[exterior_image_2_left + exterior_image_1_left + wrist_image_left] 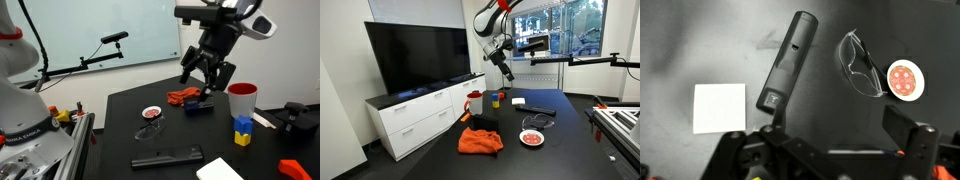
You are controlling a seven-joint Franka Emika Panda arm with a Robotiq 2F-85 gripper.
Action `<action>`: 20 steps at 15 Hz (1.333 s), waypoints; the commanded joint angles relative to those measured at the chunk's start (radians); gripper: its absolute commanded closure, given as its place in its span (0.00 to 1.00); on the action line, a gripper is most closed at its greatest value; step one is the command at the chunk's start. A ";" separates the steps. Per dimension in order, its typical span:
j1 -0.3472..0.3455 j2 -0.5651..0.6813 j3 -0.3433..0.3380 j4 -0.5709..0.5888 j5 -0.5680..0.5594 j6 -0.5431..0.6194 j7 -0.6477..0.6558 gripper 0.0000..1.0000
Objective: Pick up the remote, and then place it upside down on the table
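i've got the claw [203,90] hanging high, fingers apart, empty; remote [167,158] flat on the surface [200,135] below

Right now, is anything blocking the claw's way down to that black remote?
Nothing visible does. The open gripper hangs above the table, and in the wrist view the remote lies uncovered below it. The white rectangle and the glasses lie apart from it, one on each side.

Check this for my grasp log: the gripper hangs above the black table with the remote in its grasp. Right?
No. The gripper hangs above the table, but it is open and empty: the remote lies flat on the tabletop, as an exterior view shows.
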 commanded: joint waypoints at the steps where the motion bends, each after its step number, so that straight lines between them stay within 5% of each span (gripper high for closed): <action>1: 0.012 -0.117 -0.001 -0.173 0.021 0.120 -0.037 0.00; 10: 0.041 -0.230 -0.011 -0.314 0.026 0.210 -0.037 0.00; 20: 0.048 -0.196 -0.016 -0.293 0.016 0.191 -0.010 0.00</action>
